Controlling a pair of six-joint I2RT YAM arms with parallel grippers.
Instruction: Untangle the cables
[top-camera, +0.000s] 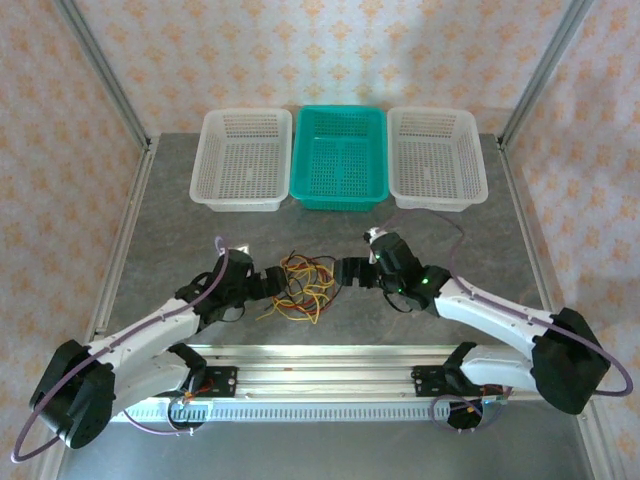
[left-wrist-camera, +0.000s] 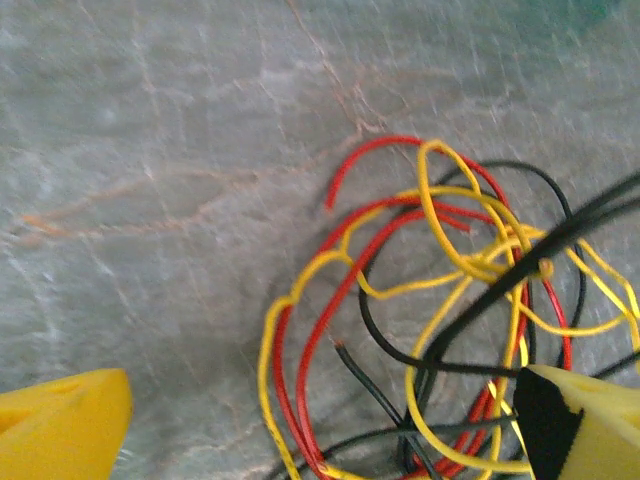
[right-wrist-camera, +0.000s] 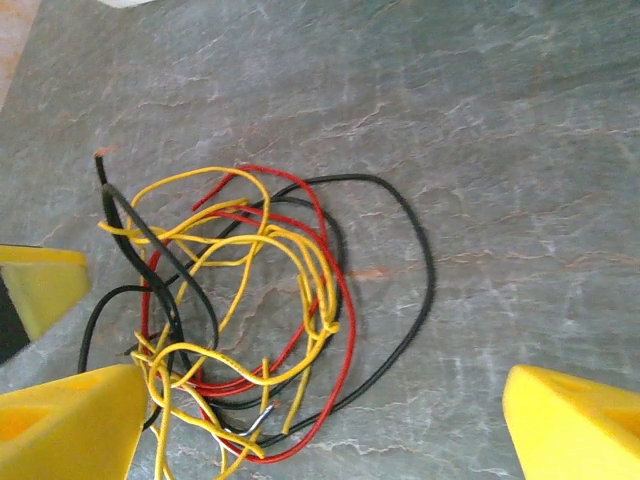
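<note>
Probably light and limp, the tangle of thin red, yellow and black wire cables (top-camera: 300, 286) lies on the grey table (top-camera: 180, 205) between the left gripper (top-camera: 272, 284) at nine o'clock and right gripper (top-camera: 345, 272) at three, both gaping empty; pinch an outer loop.

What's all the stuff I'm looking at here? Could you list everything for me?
cables: several, red, yellow and black, tangled at the table's middle
white baskets: two, white, back of the table, either side of the teal one
teal basket: one, teal, back centre
table: one, grey, marbled
rail: one, silver, near edge
arms: two, white with black joints, reaching in from the near edge
left gripper: one, yellow fingers, open, at the tangle's left
right gripper: one, yellow fingers, open, at the tangle's right
</note>
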